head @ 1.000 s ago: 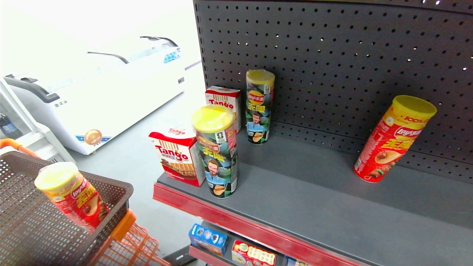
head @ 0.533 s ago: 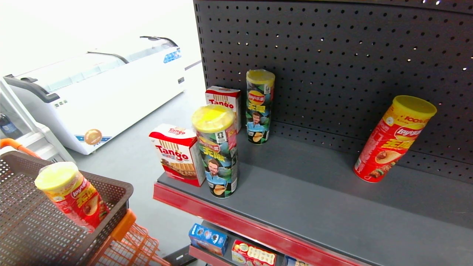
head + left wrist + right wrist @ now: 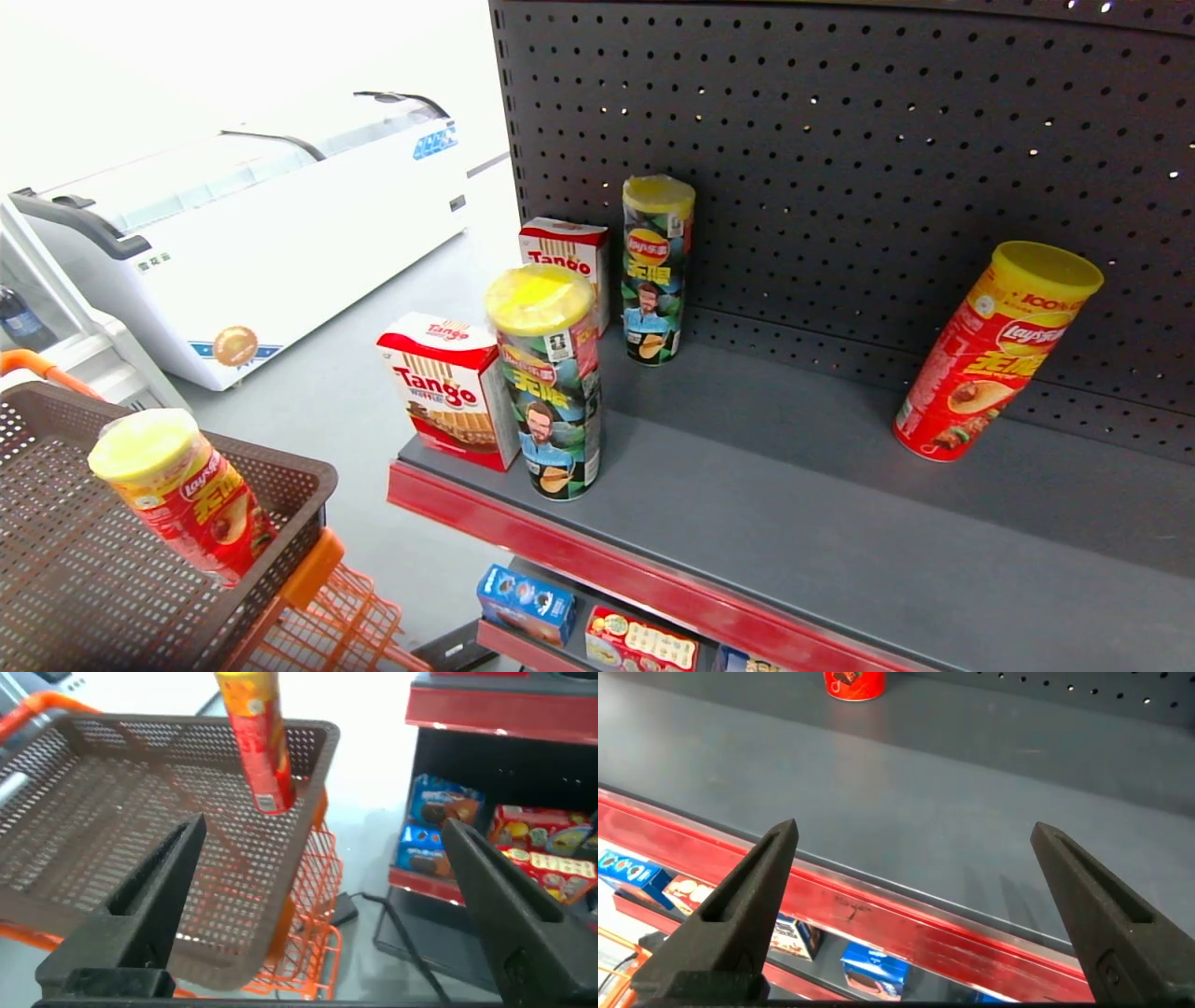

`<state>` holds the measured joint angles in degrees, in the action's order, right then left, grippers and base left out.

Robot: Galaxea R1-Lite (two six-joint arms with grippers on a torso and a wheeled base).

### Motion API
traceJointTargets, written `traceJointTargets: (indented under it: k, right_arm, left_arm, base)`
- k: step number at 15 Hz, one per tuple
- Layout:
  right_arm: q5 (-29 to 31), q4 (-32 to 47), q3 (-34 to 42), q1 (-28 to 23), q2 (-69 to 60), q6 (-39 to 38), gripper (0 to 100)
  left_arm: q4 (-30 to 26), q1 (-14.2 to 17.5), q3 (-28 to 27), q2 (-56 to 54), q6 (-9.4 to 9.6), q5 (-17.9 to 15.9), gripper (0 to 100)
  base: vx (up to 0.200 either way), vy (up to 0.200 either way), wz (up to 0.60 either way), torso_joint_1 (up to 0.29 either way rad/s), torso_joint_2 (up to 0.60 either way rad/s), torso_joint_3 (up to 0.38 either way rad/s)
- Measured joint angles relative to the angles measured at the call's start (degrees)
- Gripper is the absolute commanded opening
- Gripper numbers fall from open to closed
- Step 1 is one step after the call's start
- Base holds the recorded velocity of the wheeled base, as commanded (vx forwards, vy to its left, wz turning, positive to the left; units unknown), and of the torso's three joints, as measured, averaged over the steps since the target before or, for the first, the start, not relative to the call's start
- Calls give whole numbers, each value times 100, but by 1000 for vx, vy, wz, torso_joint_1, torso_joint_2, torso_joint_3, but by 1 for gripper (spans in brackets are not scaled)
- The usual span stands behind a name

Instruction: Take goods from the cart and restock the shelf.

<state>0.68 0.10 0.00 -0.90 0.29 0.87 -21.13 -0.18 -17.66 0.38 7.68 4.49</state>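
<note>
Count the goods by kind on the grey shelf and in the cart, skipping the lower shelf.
Red chip cans: 2, one in the cart, one on the shelf
Green chip cans: 2
Wafer boxes: 2
Total: 6

The left gripper (image 3: 320, 824) has two matte black fingers (image 3: 140, 915), broad at the base and tapering to blunt wedge tips, with flat bevelled faces; the right gripper (image 3: 913, 829) looks alike, its fingers (image 3: 1106, 924) equally plain and black.
</note>
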Motion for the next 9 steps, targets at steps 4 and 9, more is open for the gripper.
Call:
traceJointTargets:
  k: [4,9]
  right_arm:
    - [2,-2,0,5,0,-2,100]
    - [2,-2,0,0,0,0,100]
  left_arm:
    - [394,-4,-383,540,-163,143,100]
    - [980,872,-472,2230,-689,-345,100]
  base:
    - [0,0,0,0,0,0]
    - [0,0,0,0,0,0]
